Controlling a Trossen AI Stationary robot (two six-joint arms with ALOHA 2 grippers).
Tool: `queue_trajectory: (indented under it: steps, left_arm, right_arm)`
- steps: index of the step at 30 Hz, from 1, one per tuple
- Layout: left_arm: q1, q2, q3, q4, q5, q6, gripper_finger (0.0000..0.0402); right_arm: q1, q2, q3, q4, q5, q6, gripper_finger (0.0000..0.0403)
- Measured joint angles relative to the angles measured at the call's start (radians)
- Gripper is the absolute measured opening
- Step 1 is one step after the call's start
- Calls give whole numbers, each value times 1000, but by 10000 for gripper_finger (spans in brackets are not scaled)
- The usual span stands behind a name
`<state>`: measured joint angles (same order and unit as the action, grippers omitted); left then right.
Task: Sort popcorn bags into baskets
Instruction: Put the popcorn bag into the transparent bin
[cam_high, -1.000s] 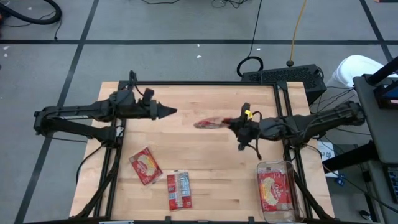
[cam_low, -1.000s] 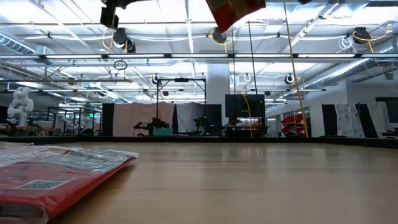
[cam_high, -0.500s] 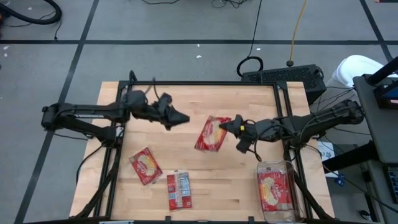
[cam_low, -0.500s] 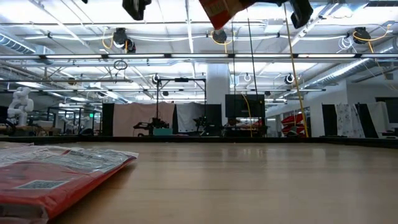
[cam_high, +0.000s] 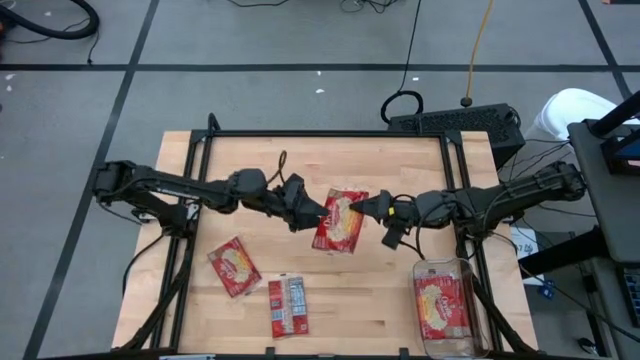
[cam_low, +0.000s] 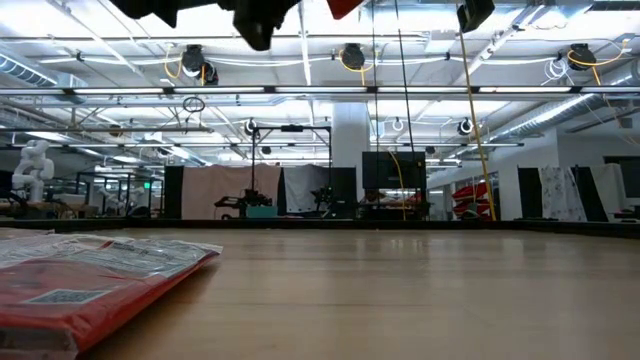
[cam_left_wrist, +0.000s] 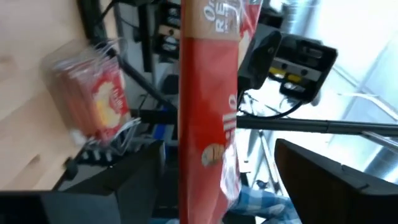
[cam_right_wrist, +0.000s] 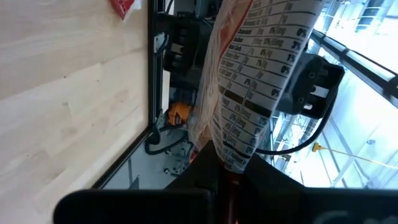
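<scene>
Red packet mid-air between my 2 tools, 1 bag already binned.

I count 1 popcorn bag in the clear basket (cam_high: 444, 305) at the counter's (cam_high: 400, 180) right front corner, and 2 bags (cam_high: 234, 266) (cam_high: 287, 304) lying flat near the left front. My right tool (cam_high: 356, 207) is clenched on the raised packet (cam_high: 339, 219); my left tool (cam_high: 318, 213) stands spread wide astride its other edge. I judge the back half of the counter offers free room, while the arms crowd the middle.
</scene>
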<state>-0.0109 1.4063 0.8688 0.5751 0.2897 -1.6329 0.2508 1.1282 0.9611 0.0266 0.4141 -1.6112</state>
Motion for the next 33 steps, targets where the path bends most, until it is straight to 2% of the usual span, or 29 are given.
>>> queue_trajectory:
  steps: [5, 9, 13, 18, 21, 22, 25, 29, 33]
  left_arm:
    - [-14, 46, 0, 78, -29, 13, 314]
    - [-18, 70, 0, 122, -33, 27, 280]
    - [-18, 83, 0, 170, -31, 55, 215]
    - [-14, 83, -1, 183, -4, 101, 105]
    - [1, 83, -2, 182, 34, 106, 36]
    - [7, 83, -2, 182, 51, 106, 24]
    - [39, 83, -2, 182, 97, 123, 25]
    - [108, 81, -1, 189, 212, 175, 42]
    - [191, 78, -1, 183, 353, 225, 20]
  right_arm:
    - [-1, 0, 0, 0, 0, 0, 9]
    - [-3, 12, 0, 7, 4, 2, 9]
    - [-5, 31, 0, 11, 7, 27, 9]
    - [-7, 46, 2, 18, 57, 32, 10]
    - [-9, 47, 2, 17, 56, 81, 26]
    - [-9, 47, 2, 16, 56, 99, 35]
    - [-6, 42, 2, 5, 64, 202, 66]
    - [14, 24, 1, -10, 124, 397, 104]
    - [50, 12, 1, -51, 212, 704, 133]
